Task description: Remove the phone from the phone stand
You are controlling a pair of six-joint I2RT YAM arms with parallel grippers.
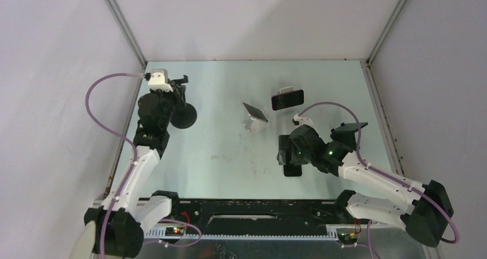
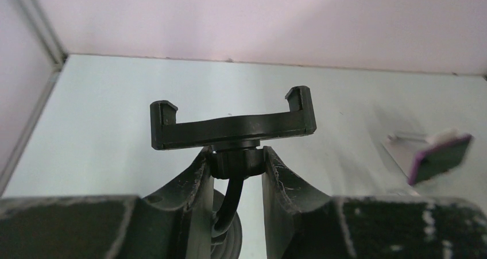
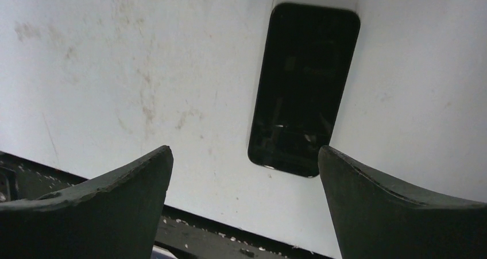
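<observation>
Near right, the phone lies flat on the table under the right gripper, jaws wide. Far left, the left gripper pinches the stand by its neck, seemingly the ball joint.

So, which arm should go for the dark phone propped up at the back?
Right. The right pincer is open and empty, on the propped phone's side of the table. The left pincer is shut on the black stand at the far left.
</observation>
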